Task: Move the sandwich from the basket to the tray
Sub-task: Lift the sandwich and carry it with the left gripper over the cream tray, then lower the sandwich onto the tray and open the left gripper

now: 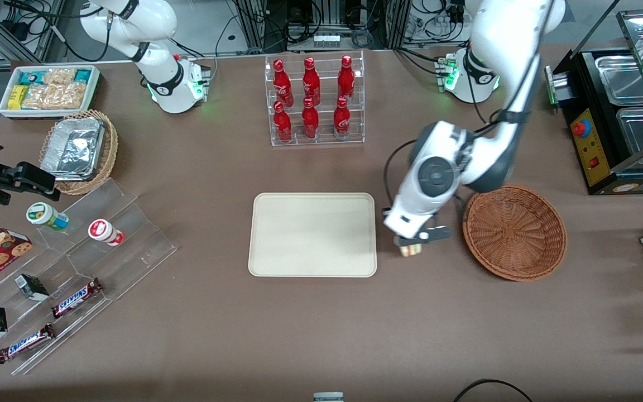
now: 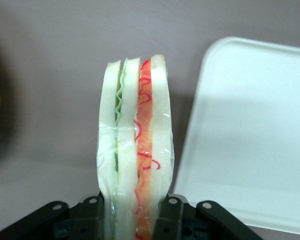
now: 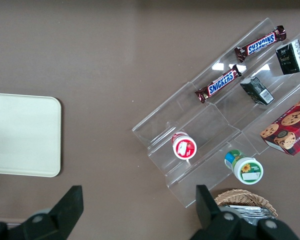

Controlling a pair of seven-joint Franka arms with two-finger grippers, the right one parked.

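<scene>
My left gripper (image 1: pixel 411 244) hangs above the table between the tray (image 1: pixel 277 262) and the basket (image 1: pixel 514 231), shut on the sandwich (image 1: pixel 409 250). In the left wrist view the sandwich (image 2: pixel 135 150) stands on edge, pale bread with green and red-orange filling, clamped between the two black fingers (image 2: pixel 170 220) of the gripper (image 2: pixel 132 222). The cream tray (image 2: pixel 250 130) lies beside it with nothing on it. The reddish-brown woven basket holds nothing that I can see.
A clear rack of red bottles (image 1: pixel 313 100) stands farther from the front camera than the tray. Toward the parked arm's end are a clear stepped shelf with snacks (image 1: pixel 76 262), a tan wicker basket with foil containers (image 1: pixel 78 151) and a white bin (image 1: pixel 48 89). A black food warmer (image 1: pixel 623 111) stands toward the working arm's end.
</scene>
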